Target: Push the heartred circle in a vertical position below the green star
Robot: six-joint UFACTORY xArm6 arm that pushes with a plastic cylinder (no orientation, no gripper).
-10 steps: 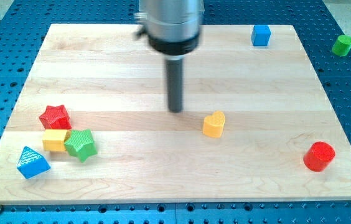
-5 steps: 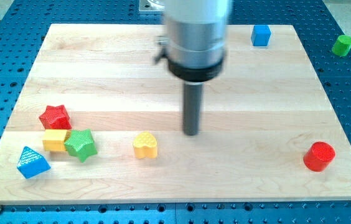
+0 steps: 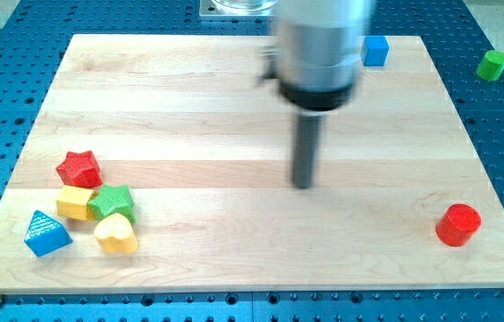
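The red circle (image 3: pixel 458 224) stands near the board's lower right corner. The green star (image 3: pixel 113 202) lies at the lower left, with a yellow heart (image 3: pixel 115 234) touching it just below. My tip (image 3: pixel 303 185) is near the board's middle, well left of the red circle and far right of the green star. It touches no block. The rod and its housing are blurred.
A red star (image 3: pixel 79 167), a yellow square block (image 3: pixel 75 203) and a blue triangle (image 3: pixel 46 233) cluster by the green star. A blue cube (image 3: pixel 374 50) sits at the board's top right. A green cylinder (image 3: pixel 492 64) lies off the board at the upper right.
The yellow heart has gone from the board's middle leftwards and down to just below the green star. My tip has moved right and slightly down. The green star and the yellow square block have shifted slightly left; the other blocks have not moved.
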